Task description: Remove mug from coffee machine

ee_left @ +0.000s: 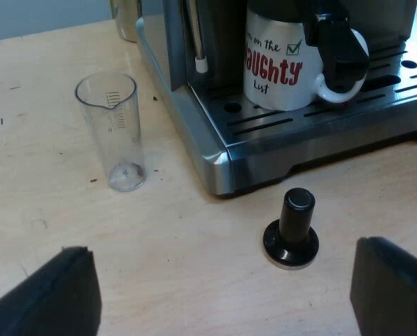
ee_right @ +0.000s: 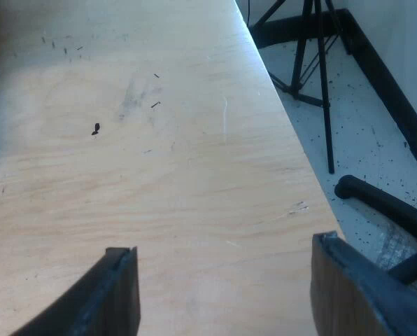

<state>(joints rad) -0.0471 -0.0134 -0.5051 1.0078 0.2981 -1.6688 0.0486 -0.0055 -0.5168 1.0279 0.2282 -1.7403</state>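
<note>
Left wrist view looks down at the espresso machine (ee_left: 215, 157) from the table (ee_left: 40, 203) in front of it. The mug (ee_left: 278, 70) - white, with red and black lettering - stands upright on the machine's slotted drip tray (ee_left: 320, 119), under the machine's overhang. A black part (ee_left: 338, 42) hangs down in front of the mug's handle and covers part of it; I cannot tell what it is. Just beside the mug, on the side away from its handle, the steam wand (ee_left: 196, 35) comes down with its white tip near the tray.

The left gripper (ee_left: 226, 294) hovers over the table with its fingers wide apart and nothing between them. Between it and the machine's front edge stands a tamper (ee_left: 292, 227) with a black knob, upright on its base, near the tray but not touching it. A clear measuring glass (ee_left: 116, 133) stands upright on the table off the machine's corner, apart from both the tamper and the machine.

Right wrist view: the right gripper (ee_right: 226, 294) is over bare wood near the table's edge, fingers spread and holding nothing. A few dark specks lie on the wood. Past the edge the speckled floor (ee_right: 362, 126) shows, with the thin legs of a tripod (ee_right: 322, 84) and a black tube (ee_right: 383, 199) lying low.
</note>
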